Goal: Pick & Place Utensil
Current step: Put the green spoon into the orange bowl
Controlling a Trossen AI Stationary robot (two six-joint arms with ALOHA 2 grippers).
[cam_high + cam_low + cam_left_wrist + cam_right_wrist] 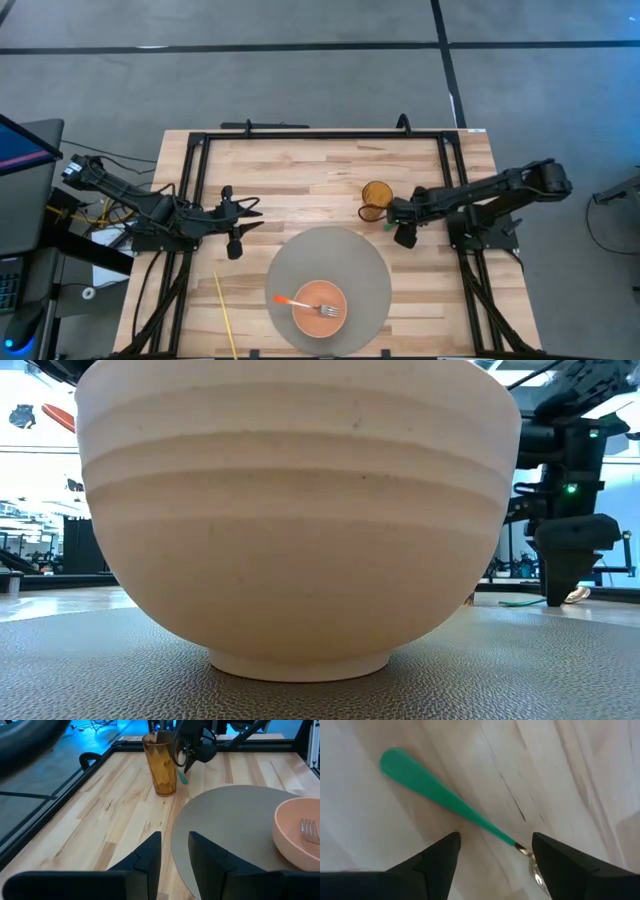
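Green-handled spoon (445, 797) lies flat on the counter (300, 175) beside the amber cup (376, 195) — the right gripper (495, 851) hovers spread astride its neck. Closing off-centre could skid it away. Left gripper (174, 851) waits, spread.

Light wood plank tabletop (310, 170) with black metal frame. On it: round grey leather-grain mat (328, 290), carrying the bowl, between both tools, nearer front; amber translucent plastic tumbler (376, 199) just beside right tool (404, 232); green-handled metal spoon (451, 806) under right tool; thin yellow stick (225, 313) near left tool (235, 226).
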